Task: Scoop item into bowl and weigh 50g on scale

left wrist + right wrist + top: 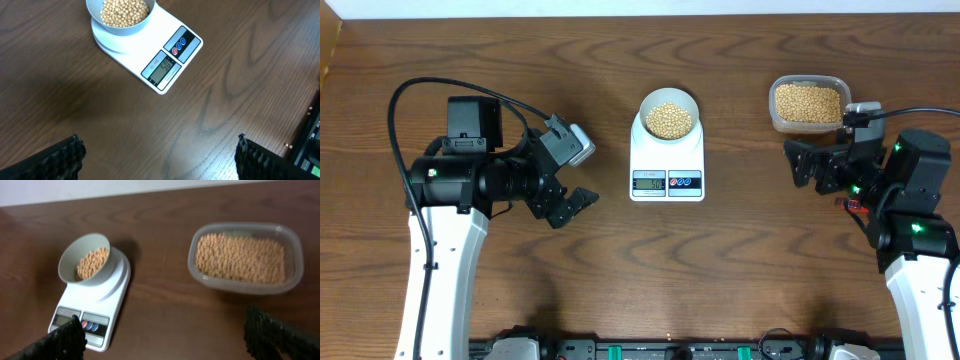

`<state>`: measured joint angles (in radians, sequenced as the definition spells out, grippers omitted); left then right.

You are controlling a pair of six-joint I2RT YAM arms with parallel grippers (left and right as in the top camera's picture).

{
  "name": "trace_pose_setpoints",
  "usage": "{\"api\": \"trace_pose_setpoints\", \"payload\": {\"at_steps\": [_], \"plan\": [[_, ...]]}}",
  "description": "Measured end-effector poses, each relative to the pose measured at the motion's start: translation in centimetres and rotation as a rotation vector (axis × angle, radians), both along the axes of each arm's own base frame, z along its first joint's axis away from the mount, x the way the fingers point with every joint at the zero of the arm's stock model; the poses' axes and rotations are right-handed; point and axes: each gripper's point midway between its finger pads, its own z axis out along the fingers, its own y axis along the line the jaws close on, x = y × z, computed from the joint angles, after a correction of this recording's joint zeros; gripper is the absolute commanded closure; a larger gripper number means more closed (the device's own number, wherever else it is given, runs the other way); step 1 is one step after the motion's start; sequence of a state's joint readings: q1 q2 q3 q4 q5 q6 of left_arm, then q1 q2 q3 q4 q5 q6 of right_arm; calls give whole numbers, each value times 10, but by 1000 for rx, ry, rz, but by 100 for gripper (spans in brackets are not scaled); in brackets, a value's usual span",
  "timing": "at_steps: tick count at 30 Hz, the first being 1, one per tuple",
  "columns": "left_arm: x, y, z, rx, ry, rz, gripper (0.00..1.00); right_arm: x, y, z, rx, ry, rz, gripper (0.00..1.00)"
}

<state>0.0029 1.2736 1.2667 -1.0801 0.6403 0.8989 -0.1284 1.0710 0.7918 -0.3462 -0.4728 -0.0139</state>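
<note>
- Beans [669,120]: we see small, round, beige-tan ones heaped in the bowl [646,104], lying below its rim.
- The bowl is round and pale blue-grey. It stands on the far end of the white scale [666,158], near the middle of the dark wood-grain table [620,270].
- On the grey display [162,68], at the near end of the scale, we read digits that look like 50. The line of tiny print along its edge is too small for us to read.
- Just beside the display sit round buttons [178,45], red and blue. Their markings are too small for us to make out.
- More of the same beans fill a clear plastic tub [772,105] on the right side of the table, well apart from the scale.
- The left gripper [575,207] hangs to the left of the scale with its jaws spread wide and nothing between them.
- The right gripper [812,165] sits just in front of the tub. Its jaws are also apart and empty, and it touches neither the tub nor the beans.
</note>
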Motion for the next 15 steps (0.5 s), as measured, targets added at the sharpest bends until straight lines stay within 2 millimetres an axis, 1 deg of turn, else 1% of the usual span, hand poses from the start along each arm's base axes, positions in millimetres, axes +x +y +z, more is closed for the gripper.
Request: {"api": "trace_pose_setpoints", "payload": {"at_steps": [3,15], "plan": [[0,0,0,0,0,0,2,-3,0,-4,3,22,0,1],[0,0,0,0,0,0,2,-6,4,-7,4,40,9,1]]}}
